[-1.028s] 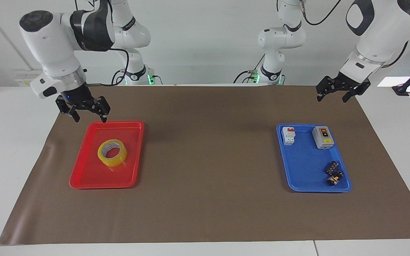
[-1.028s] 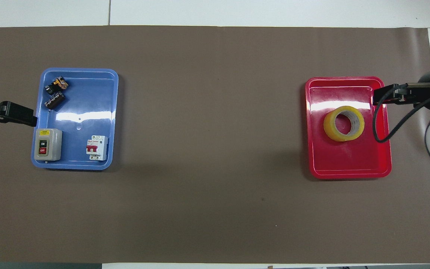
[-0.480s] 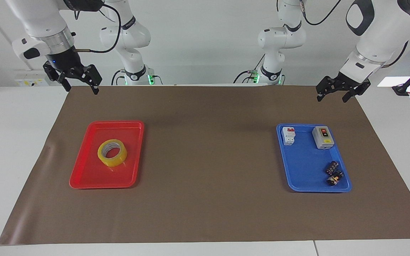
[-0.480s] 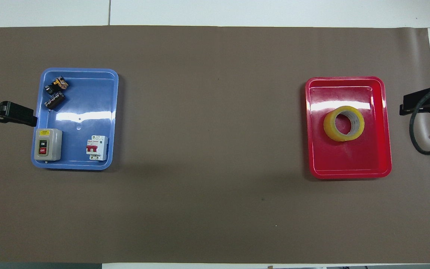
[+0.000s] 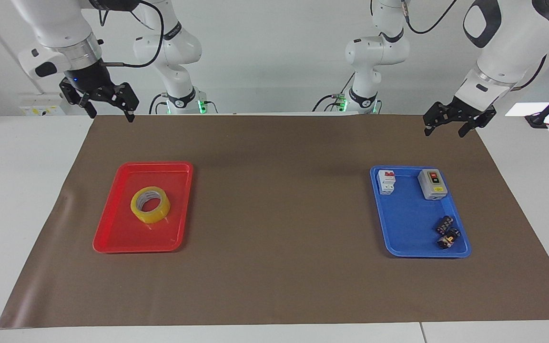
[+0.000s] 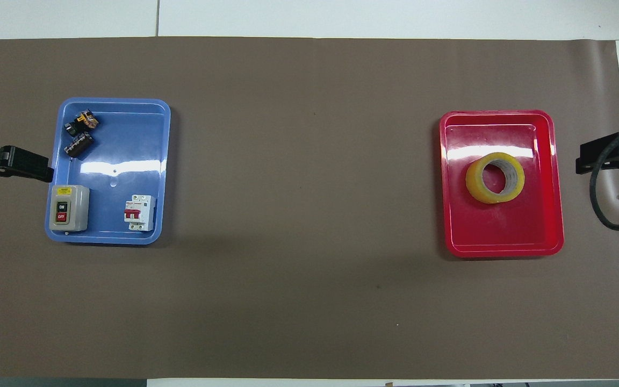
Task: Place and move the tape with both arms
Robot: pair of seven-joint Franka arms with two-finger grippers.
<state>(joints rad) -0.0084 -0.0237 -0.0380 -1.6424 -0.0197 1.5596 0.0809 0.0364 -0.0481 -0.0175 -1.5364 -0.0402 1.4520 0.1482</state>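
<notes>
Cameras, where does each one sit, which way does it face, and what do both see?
Facing view: high across the table, looking at the robots; shows both arms, right gripper and left gripper open above the mat's edge nearest the robots.
Overhead view: high above the robots' end, looking steeply down; only the left gripper and right gripper show at the side edges.
Shared, half a turn apart: tape in the red tray, blue tray with switch parts, brown mat.

Facing camera: high, across from me, looking back at my arms. Overhead camera: above my end, steeply down. Both share wide brown paper mat [image 5: 284,214] [image 6: 309,301].
</notes>
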